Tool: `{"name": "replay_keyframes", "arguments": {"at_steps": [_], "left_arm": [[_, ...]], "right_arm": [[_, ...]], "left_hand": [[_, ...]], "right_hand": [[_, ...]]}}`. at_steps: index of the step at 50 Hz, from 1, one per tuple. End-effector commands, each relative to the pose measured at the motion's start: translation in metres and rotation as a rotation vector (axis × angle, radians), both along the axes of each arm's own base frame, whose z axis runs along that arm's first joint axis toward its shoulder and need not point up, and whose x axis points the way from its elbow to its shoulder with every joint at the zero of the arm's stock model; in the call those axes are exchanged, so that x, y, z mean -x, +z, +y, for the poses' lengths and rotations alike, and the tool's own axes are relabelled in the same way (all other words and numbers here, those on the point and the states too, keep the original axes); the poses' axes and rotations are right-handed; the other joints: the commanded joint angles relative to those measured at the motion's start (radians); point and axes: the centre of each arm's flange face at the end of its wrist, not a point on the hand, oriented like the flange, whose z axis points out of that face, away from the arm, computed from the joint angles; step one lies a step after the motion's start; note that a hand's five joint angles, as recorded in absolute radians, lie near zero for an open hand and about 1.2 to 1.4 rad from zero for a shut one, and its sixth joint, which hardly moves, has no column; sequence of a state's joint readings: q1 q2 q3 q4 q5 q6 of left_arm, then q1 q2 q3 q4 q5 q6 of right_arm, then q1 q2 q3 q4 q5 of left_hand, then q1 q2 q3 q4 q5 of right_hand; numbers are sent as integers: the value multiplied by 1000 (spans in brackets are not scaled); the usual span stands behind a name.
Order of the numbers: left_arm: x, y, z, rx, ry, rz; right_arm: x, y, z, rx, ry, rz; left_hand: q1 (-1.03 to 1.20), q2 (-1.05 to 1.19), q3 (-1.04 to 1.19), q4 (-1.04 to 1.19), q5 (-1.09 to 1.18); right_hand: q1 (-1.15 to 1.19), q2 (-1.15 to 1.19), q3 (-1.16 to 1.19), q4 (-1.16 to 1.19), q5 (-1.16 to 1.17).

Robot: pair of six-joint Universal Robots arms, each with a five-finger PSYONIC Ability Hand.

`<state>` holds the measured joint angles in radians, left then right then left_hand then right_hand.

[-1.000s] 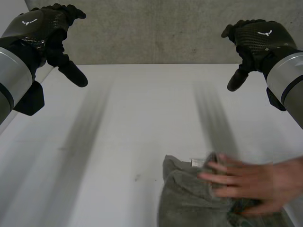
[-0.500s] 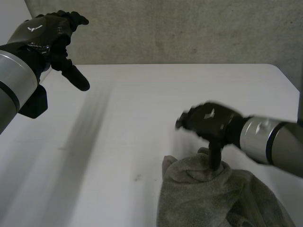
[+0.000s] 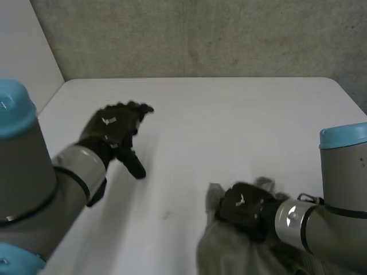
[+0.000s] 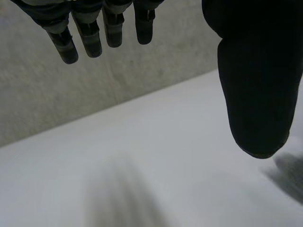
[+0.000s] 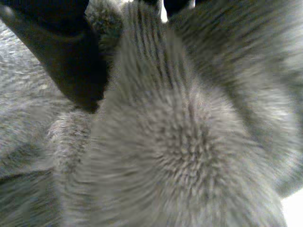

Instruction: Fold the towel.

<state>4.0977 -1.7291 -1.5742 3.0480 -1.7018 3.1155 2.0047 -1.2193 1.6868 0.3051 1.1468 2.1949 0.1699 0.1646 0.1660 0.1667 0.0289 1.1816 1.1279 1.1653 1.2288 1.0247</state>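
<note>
A grey towel (image 3: pixel 217 247) lies crumpled at the near right of the white table (image 3: pixel 229 120). My right hand (image 3: pixel 242 207) is down on the towel's far edge, and its fingers are curled into the cloth. In the right wrist view a ridge of towel (image 5: pixel 180 142) is bunched between the thumb (image 5: pixel 71 61) and the fingers. My left hand (image 3: pixel 114 130) hovers over the table's left half, apart from the towel, its fingers straight. In its own wrist view the left hand (image 4: pixel 255 75) is spread over bare table and holds nothing.
A grey concrete wall (image 3: pixel 200 34) stands behind the table's far edge. The table's rounded far right corner (image 3: pixel 338 83) is in sight. Bare tabletop stretches between the two hands and beyond them.
A person's hand left the towel. My right hand dropped from high at the right onto the towel and closed on it. My left arm came down toward the table's middle.
</note>
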Motion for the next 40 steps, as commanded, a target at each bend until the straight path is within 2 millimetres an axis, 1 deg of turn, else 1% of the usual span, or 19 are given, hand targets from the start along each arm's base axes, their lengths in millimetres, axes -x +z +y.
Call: {"name": "replay_keyframes", "arguments": {"at_steps": [1,2,3,5,6,7,8,9,11,16,21,25,28,30,33,35,36,38,40], "left_arm": [[-2,-25,4,4,-2,6],[-2,-26,4,11,1,16],[-2,-26,4,11,1,16],[-3,-27,1,18,11,24],[-3,-27,0,23,15,29],[-4,-27,-1,30,20,33],[-4,-27,-1,30,20,33],[-5,-26,-3,31,29,35],[-8,-25,-7,34,43,36],[-14,-25,-13,36,71,37],[-17,-26,-16,34,85,35],[-20,-29,-17,23,94,28],[-21,-31,-17,19,95,24],[-21,-32,-17,19,95,24],[-20,-35,-17,9,92,18],[-20,-37,-17,6,90,14],[-19,-39,-17,2,89,12],[-19,-40,-18,1,89,11],[-19,-41,-18,-2,87,10]], "right_arm": [[-25,23,-25,99,-91,-243],[-30,30,-28,79,-129,-310],[-30,30,-28,79,-130,-311],[-36,47,-45,65,-226,-459],[-36,47,-45,65,-227,-460],[-39,56,-52,65,-286,-539],[-38,65,-63,87,-370,-617],[-38,66,-63,87,-371,-617],[-32,84,-79,163,-525,-735],[-35,102,-78,234,-602,-801],[-40,107,-72,235,-592,-820],[-38,103,-71,213,-608,-812],[-33,95,-69,127,-652,-810],[-32,81,-63,-51,-697,-809],[-34,72,-62,-151,-685,-797],[-35,61,-64,-286,-602,-737],[-35,61,-64,-286,-601,-737],[-41,53,-54,-344,-473,-661],[-43,50,-52,-332,-422,-628]], "left_hand": [[5,10,9,8,-29],[5,10,9,8,-29],[5,10,9,8,-29],[5,10,9,8,-29],[5,10,9,8,-29],[5,10,9,8,-29],[5,10,9,8,-29],[5,10,9,8,-29],[5,10,9,8,-29],[5,10,9,8,-29],[5,10,9,8,-29],[5,10,9,8,-29],[5,10,9,8,-29],[5,10,9,8,-29],[5,10,9,8,-29],[5,10,9,8,-29],[5,10,9,8,-29],[5,10,9,8,-29],[5,10,9,8,-29]], "right_hand": [[215,268,231,167,197],[215,268,231,167,197],[215,268,231,167,197],[215,268,231,167,197],[215,268,231,167,197],[215,268,231,167,197],[215,268,231,167,197],[215,268,231,167,197],[215,268,231,167,197],[215,268,231,167,197],[215,268,231,167,197],[215,268,231,167,197],[215,268,231,167,197],[215,268,231,167,197],[215,268,231,167,197],[215,268,231,167,197],[215,268,231,167,197],[215,268,231,167,197],[215,268,231,167,197]]}}
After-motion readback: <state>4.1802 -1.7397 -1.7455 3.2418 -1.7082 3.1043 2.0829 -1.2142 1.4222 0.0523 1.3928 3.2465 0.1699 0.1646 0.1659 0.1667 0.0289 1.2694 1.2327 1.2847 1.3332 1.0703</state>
